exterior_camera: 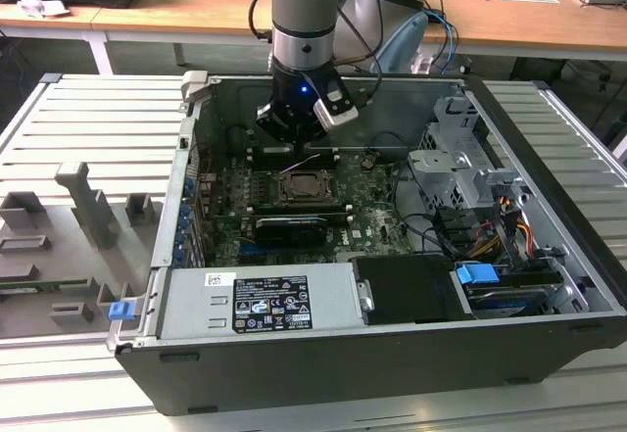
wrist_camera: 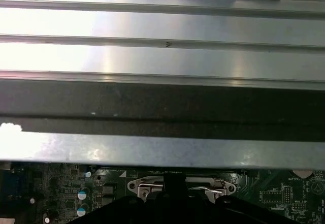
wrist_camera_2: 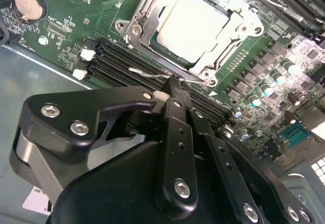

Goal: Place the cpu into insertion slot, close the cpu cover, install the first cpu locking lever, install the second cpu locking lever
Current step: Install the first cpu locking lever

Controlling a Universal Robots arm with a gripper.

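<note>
Inside an open computer case [exterior_camera: 549,256], the arm's gripper [wrist_camera_2: 172,89] hangs low over the motherboard [exterior_camera: 377,212], beside the socket's far edge in the exterior view. In the second wrist view its black fingers [wrist_camera_2: 175,127] are drawn together, their tips pressed to a thin wire locking lever [wrist_camera_2: 152,73] that runs along the socket's edge next to the memory slots [wrist_camera_2: 127,64]; whether they actually pinch the wire cannot be told.

The cpu [wrist_camera_2: 195,26] sits flat in its slot, its pale metal top showing through the square opening of the cpu cover [wrist_camera_2: 139,28], which lies closed over it. In the exterior view the socket [exterior_camera: 307,187] appears near the middle of the board, with the arm standing just behind it.

A grey power supply [exterior_camera: 260,300] with a black label fills the near side of the case, and a drive cage [exterior_camera: 460,172] with bundled cables stands at the exterior view's right. Grey fixtures [exterior_camera: 83,207] rest on the ribbed table [exterior_camera: 108,128] at the exterior view's left. A coin battery [wrist_camera_2: 28,5] shows on the board in the second wrist view.
</note>
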